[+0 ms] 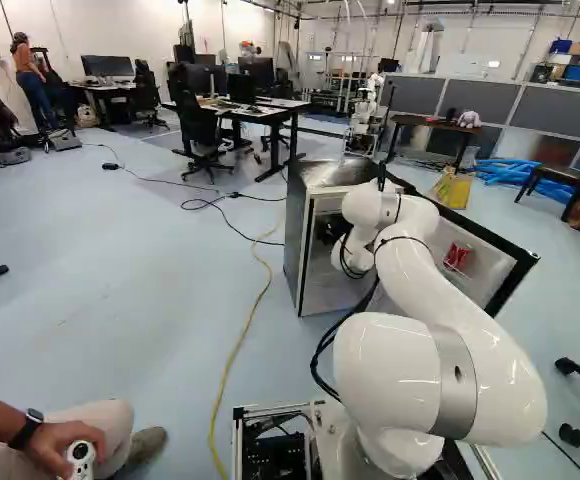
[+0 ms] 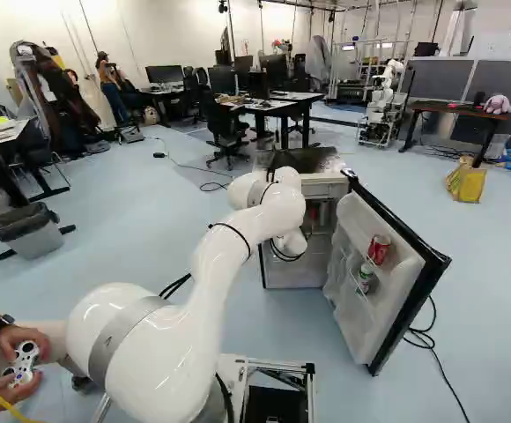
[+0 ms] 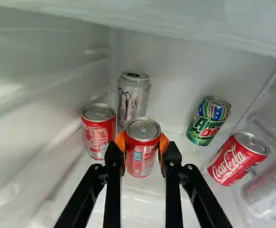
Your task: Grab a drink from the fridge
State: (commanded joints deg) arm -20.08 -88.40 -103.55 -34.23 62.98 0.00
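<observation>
I have the gripper [image 1: 331, 229] closed on 1 red can [image 3: 142, 152] in the fridge [image 1: 295, 230], beside another red can [image 3: 99, 133] and a silver can [image 3: 132, 97] near the back corner

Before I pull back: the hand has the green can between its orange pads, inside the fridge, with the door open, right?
The color is wrong: the wrist view shows the hand closed on a red can, orange pads on both sides, with the green can apart from it. The rest holds: it is inside the fridge, door open.
</observation>
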